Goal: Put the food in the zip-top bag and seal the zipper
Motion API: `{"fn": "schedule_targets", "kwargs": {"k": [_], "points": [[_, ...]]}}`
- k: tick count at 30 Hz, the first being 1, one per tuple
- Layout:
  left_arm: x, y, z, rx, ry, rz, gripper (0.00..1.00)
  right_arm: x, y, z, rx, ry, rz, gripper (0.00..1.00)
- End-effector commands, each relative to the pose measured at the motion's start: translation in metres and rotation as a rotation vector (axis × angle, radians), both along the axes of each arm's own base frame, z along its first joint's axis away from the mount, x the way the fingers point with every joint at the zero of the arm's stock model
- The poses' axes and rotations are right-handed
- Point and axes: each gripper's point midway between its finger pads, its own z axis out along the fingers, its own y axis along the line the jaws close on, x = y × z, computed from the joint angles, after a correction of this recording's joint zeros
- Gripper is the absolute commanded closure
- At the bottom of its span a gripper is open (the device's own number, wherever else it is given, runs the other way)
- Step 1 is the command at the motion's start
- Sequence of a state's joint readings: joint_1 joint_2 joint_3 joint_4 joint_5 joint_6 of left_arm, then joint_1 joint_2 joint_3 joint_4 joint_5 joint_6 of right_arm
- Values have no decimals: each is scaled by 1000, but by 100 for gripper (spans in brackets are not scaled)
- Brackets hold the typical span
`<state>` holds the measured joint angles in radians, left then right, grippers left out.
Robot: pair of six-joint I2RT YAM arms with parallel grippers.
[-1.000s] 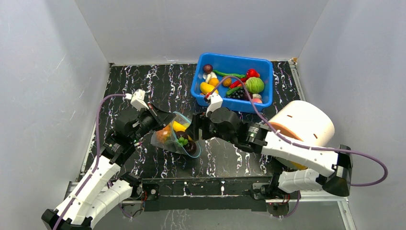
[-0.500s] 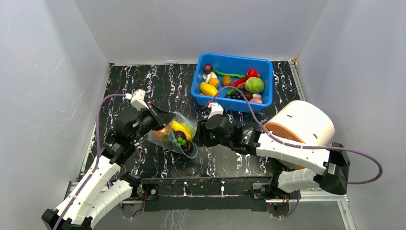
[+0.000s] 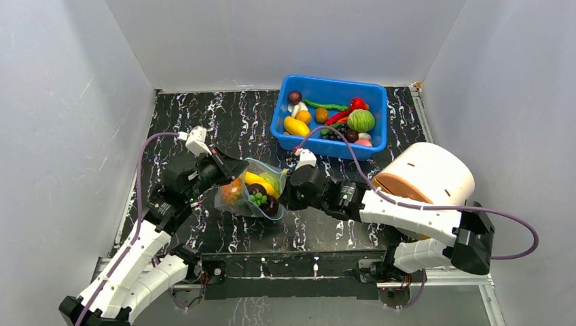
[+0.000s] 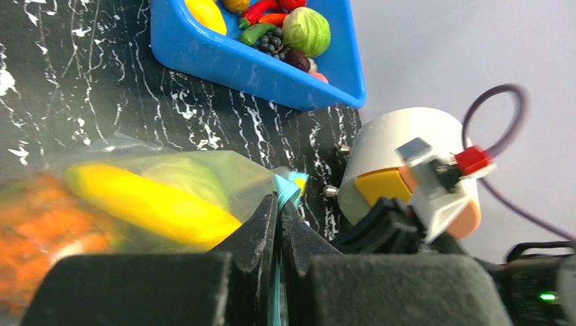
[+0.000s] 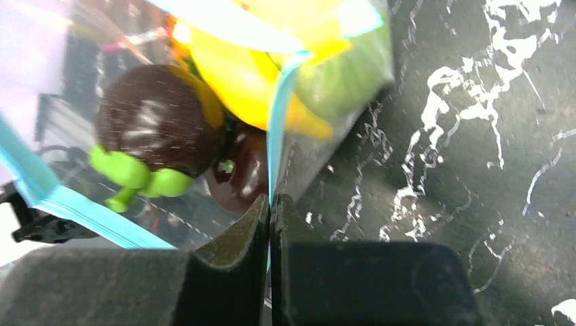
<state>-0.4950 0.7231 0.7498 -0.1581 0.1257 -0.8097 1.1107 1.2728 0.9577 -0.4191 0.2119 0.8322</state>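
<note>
The left gripper [image 4: 278, 219] and right gripper [image 5: 270, 214] are each pinching the zipper [image 5: 276, 125] of the zip-top bag [image 3: 253, 178], jaws narrow. Food [image 5: 159, 129] is bulging at the mouth between them. A blue bin [image 3: 325, 147] is sitting behind the bag, and a white cylinder [image 3: 431, 173] beside the right arm.

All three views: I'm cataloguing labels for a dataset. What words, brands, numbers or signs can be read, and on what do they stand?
None can be read.
The zip-top bag, its zipper, the blue bin and the white cylinder show no print.
The green light in the left wrist view is a lamp, not a sign.
</note>
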Motion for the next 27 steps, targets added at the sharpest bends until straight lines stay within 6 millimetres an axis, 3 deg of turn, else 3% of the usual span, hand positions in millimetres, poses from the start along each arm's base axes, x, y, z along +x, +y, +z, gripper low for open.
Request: {"fn": "schedule_targets", "kwargs": {"k": [1,4,9,13,15,21,24,27], "points": [[-1,0,30,53,-114,-44,100,16,20,106,232,-160,2,100],[-7,2,28,154,-130,-106,100,19,17,128,312,-205,-30,100],[-20,4,22,246,-121,-184,100,29,19,125,335,-231,-79,100],[-26,6,33,245,-139,-193,100,38,22,121,276,-245,-91,100],[-27,8,39,252,-178,-197,100,43,18,117,229,-264,-111,100],[-21,34,35,383,-162,-103,100,52,-6,131,234,-333,-202,100],[-25,24,39,325,-194,-136,100,46,5,120,284,-328,-146,100],[-27,9,21,269,-187,-202,100,39,21,106,258,-321,-44,100]]}}
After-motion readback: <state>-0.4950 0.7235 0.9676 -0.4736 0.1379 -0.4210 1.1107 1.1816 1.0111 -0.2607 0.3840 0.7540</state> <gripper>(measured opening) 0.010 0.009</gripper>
